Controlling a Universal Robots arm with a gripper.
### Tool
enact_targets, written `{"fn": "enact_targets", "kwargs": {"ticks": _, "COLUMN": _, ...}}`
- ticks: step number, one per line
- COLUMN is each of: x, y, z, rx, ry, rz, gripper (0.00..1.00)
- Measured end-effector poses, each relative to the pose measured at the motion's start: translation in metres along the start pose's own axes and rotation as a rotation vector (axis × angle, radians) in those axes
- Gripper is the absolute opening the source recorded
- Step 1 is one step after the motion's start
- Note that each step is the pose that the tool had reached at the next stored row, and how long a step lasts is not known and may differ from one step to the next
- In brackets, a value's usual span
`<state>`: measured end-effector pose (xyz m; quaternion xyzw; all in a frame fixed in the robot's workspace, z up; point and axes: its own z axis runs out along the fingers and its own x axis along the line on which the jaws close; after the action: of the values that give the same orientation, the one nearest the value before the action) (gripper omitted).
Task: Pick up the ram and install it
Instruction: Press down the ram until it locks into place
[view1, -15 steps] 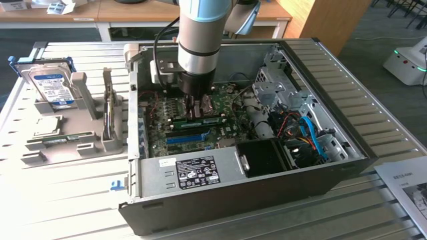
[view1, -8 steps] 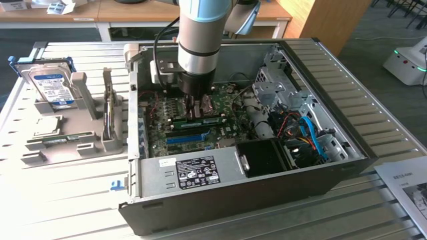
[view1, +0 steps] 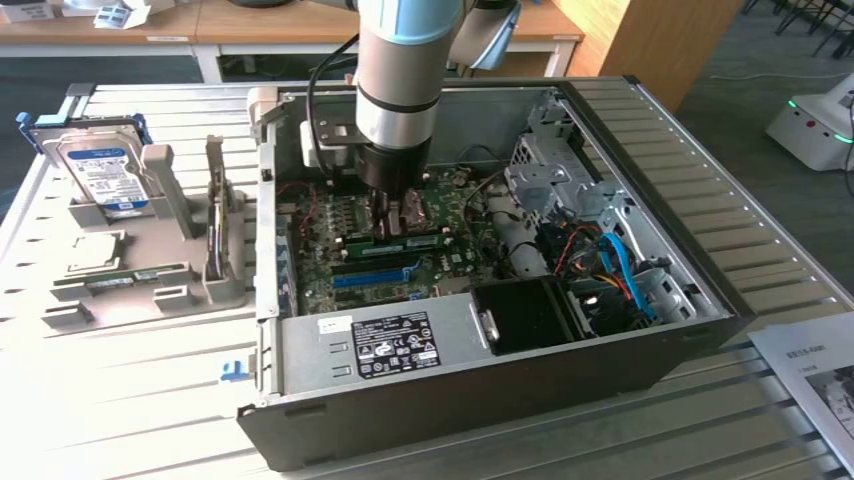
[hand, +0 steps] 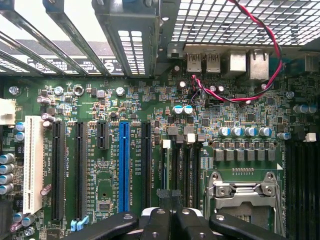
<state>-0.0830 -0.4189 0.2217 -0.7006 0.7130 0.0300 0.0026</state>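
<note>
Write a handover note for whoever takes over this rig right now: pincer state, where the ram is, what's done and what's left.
Pincer: shut, reaching down inside the open computer case, low over the motherboard by the memory slots.
Ram: a green stick lying level right at the pincer's tips. I cannot tell whether it is gripped or only touched.
Spare green stick: resting in the grey holder at the exterior view's left.
Done: ram brought to the slot area.
Left: seating is not confirmed. One of the slots seen from the wrist looks to hold a green stick.
</note>
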Motion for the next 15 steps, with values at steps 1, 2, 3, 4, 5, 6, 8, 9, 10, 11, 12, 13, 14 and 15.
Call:
{"fn": "enact_targets", "kwargs": {"ticks": 1, "x": 0.000, "y": 0.0000, "z": 0.0000, "rx": 0.0000, "ry": 0.0000, "rz": 0.000, "gripper": 0.10}}
{"fn": "enact_targets", "kwargs": {"ticks": 2, "x": 0.000, "y": 0.0000, "z": 0.0000, "rx": 0.0000, "ry": 0.0000, "rz": 0.000, "gripper": 0.10}}
{"fn": "enact_targets", "kwargs": {"ticks": 3, "x": 0.000, "y": 0.0000, "z": -0.0004, "rx": 0.0001, "ry": -0.0003, "rz": 0.000, "gripper": 0.10}}
{"fn": "enact_targets", "kwargs": {"ticks": 4, "x": 0.000, "y": -0.0001, "z": -0.0011, "rx": 0.0009, "ry": -0.0014, "rz": 0.000, "gripper": 0.10}}
{"fn": "enact_targets", "kwargs": {"ticks": 5, "x": 0.000, "y": -0.0001, "z": -0.0024, "rx": 0.0010, "ry": -0.0014, "rz": 0.000, "gripper": 0.10}}
{"fn": "enact_targets", "kwargs": {"ticks": 6, "x": 0.000, "y": 0.0001, "z": -0.0044, "rx": 0.0002, "ry": -0.0004, "rz": 0.000, "gripper": 0.10}}
{"fn": "enact_targets", "kwargs": {"ticks": 8, "x": 0.000, "y": 0.0002, "z": -0.0074, "rx": 0.0001, "ry": -0.0003, "rz": 0.000, "gripper": 0.10}}
{"fn": "enact_targets", "kwargs": {"ticks": 9, "x": 0.000, "y": 0.0003, "z": -0.0090, "rx": 0.0001, "ry": -0.0001, "rz": 0.000, "gripper": 0.10}}
{"fn": "enact_targets", "kwargs": {"ticks": 10, "x": -0.001, "y": 0.0004, "z": -0.0108, "rx": 0.0000, "ry": 0.0000, "rz": 0.000, "gripper": 0.10}}
{"fn": "enact_targets", "kwargs": {"ticks": 11, "x": -0.001, "y": 0.0005, "z": -0.0127, "rx": 0.0001, "ry": -0.0001, "rz": 0.000, "gripper": 0.10}}
{"fn": "enact_targets", "kwargs": {"ticks": 12, "x": -0.001, "y": 0.0005, "z": -0.0147, "rx": 0.0000, "ry": -0.0001, "rz": 0.000, "gripper": 0.10}}
{"fn": "enact_targets", "kwargs": {"ticks": 13, "x": -0.001, "y": 0.0006, "z": -0.0167, "rx": 0.0000, "ry": -0.0001, "rz": 0.000, "gripper": 0.10}}
{"fn": "enact_targets", "kwargs": {"ticks": 14, "x": -0.001, "y": 0.0007, "z": -0.0188, "rx": 0.0000, "ry": 0.0000, "rz": 0.000, "gripper": 0.10}}
{"fn": "enact_targets", "kwargs": {"ticks": 15, "x": -0.001, "y": 0.0008, "z": -0.0209, "rx": 0.0001, "ry": -0.0001, "rz": 0.000, "gripper": 0.10}}
